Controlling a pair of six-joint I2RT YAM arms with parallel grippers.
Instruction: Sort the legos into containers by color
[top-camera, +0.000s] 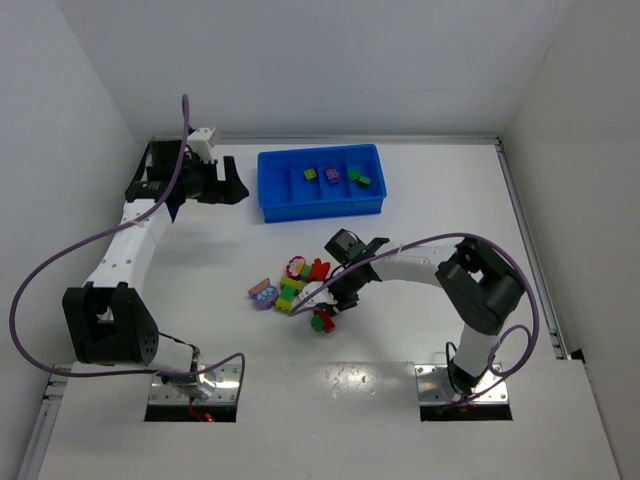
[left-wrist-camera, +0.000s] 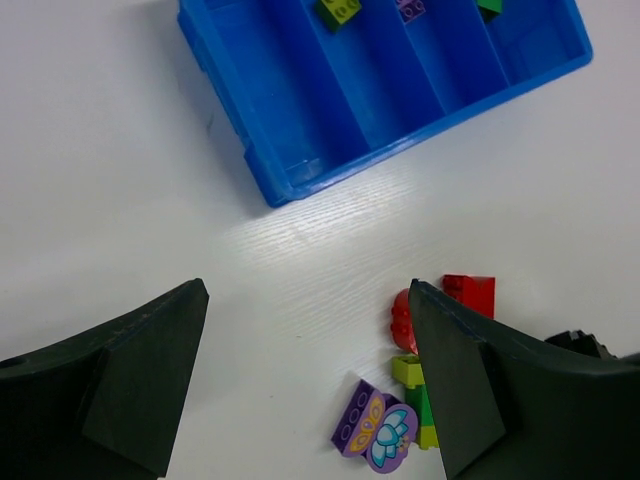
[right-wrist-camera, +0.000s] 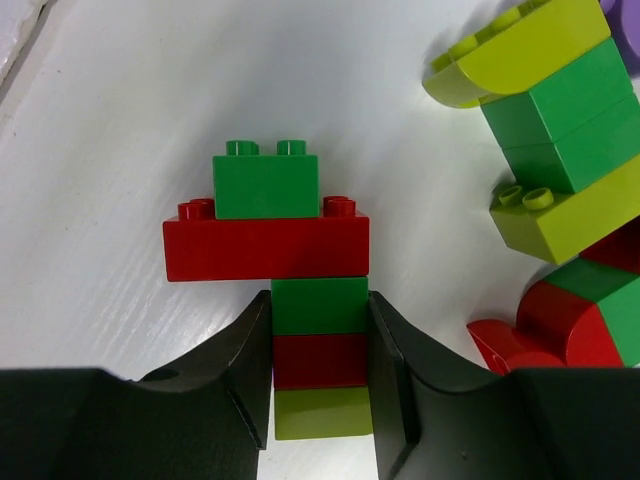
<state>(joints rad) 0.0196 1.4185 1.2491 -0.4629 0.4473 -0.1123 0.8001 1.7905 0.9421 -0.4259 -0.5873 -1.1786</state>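
Two pincers differ: the right pincer (right-wrist-camera: 320, 312) pinches a red-and-green brick stack (right-wrist-camera: 268, 240) on the table (top-camera: 200, 270), at five o'clock of the loose bricks (top-camera: 290, 285). The left pincer (left-wrist-camera: 307, 300) hangs spread at nine o'clock of the blue tray (top-camera: 272, 190).

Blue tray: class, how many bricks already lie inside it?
4: a yellow-green brick in the second compartment from the left, a purple brick in the third, two green bricks in the fourth. None seems hidden.
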